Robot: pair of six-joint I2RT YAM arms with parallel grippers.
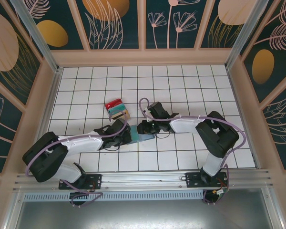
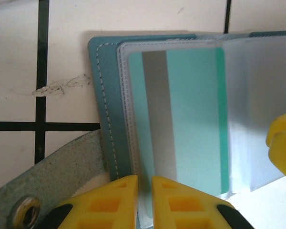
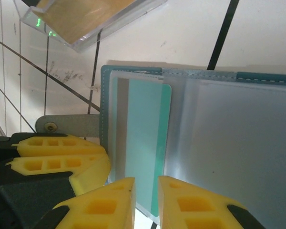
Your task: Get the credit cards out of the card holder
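Open and flat on the white tiled desk [image 1: 181, 81], about midway between the two arms: the slate-blue card holder [image 1: 142, 137]. Seen from the left wrist with its stitched cover edge at the left, a grey-green snap tab [image 2: 47, 186] sticking out at the lower left, and clear sleeves [image 2: 257, 109] laid over the inside. Tucked in the leftmost sleeve, a teal card [image 2: 195, 119] with a grey stripe down its left part. Left fingers [image 2: 109, 202] drawn almost together at the holder's near edge, a sliver of clear sleeve showing in the slit between them; not yet clamped on the holder. From the right wrist, those same yellow fingers lying one over the other at the holder's left edge, just beside the snap tab. Right fingers [image 3: 190, 207] close together with a narrow gap, the near end of the teal card in line with that gap; cannot tell whether pinching the card or merely above it. One right fingertip also at the right edge of the left wrist view, over the clear sleeves. Farther out on the desk, near the left arm's wrist but apart from the holder, a small pile of loose cards [image 1: 117, 110]: red on top, teal below it, tan nearest the holder. At the top left of the right wrist view, a tan card [image 3: 81, 16] rimmed by clear plastic.
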